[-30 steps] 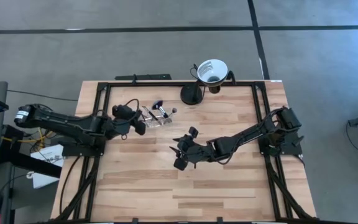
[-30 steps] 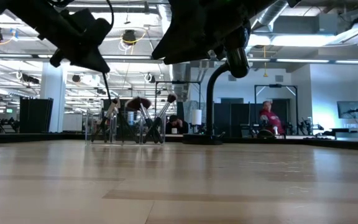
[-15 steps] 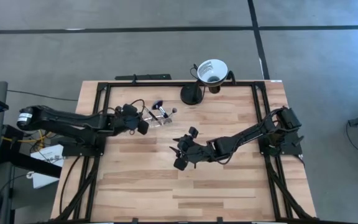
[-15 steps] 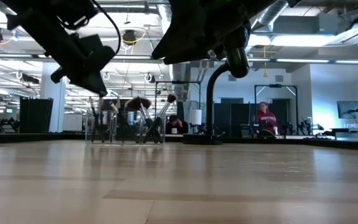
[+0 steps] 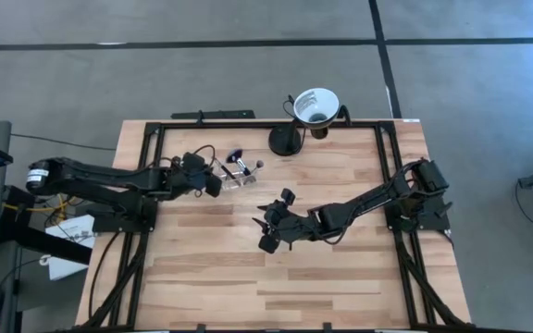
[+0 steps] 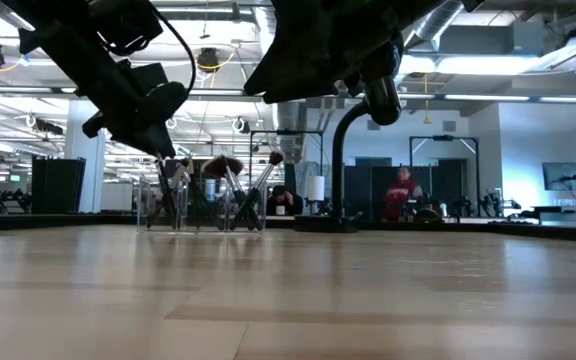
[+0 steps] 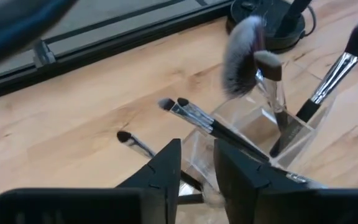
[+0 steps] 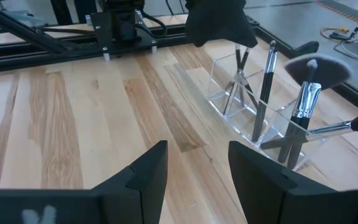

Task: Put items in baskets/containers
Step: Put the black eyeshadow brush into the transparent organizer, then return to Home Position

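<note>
While at holder [image 5: 236, 173], left jaws [image 5: 209, 183] parted.

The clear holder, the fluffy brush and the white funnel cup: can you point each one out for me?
clear holder [image 8: 229, 93], right wrist view: its near transparent wall.
fluffy brush [image 8: 319, 70], right wrist view: its wide dark head.
white funnel cup [image 5: 316, 104], high view: its rim.

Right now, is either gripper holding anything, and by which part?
The right gripper is open and holds nothing. The left gripper sits over the clear holder; a grip on a brush cannot be told.
</note>
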Controlling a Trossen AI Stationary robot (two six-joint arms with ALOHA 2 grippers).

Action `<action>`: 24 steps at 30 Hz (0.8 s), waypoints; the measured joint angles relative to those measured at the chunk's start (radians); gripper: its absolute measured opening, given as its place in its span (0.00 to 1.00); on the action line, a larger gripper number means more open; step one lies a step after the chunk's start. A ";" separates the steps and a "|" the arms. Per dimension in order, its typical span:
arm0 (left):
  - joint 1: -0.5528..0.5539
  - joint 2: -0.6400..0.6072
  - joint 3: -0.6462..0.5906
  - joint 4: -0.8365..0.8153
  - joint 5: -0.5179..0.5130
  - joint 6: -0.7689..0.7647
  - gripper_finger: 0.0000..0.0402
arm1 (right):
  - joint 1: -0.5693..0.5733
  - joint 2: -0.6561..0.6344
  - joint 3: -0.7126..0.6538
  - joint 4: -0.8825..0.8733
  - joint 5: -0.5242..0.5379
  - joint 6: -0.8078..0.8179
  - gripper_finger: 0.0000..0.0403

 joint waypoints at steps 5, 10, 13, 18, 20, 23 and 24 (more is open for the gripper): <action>-0.035 -0.069 0.010 0.013 0.002 0.000 0.23 | 0.004 -0.013 -0.001 0.004 0.000 -0.031 0.40; -0.129 -0.214 0.037 0.035 0.001 0.019 0.23 | 0.029 -0.085 0.029 0.004 0.003 -0.187 0.37; -0.201 -0.306 0.030 0.036 -0.006 0.101 0.23 | 0.060 -0.181 0.039 -0.018 0.004 -0.273 0.32; -0.330 -0.431 -0.008 0.031 -0.136 0.229 0.23 | 0.128 -0.382 0.040 -0.245 0.099 -0.317 0.22; -0.371 -0.480 -0.027 0.031 -0.143 0.272 0.23 | 0.151 -0.462 0.026 -0.379 0.159 -0.241 0.19; -0.422 -0.563 -0.071 0.029 -0.143 0.290 0.23 | 0.186 -0.570 -0.077 -0.456 0.172 -0.157 0.15; -0.435 -0.592 -0.089 0.029 -0.143 0.290 0.23 | 0.202 -0.604 -0.131 -0.453 0.173 -0.140 0.14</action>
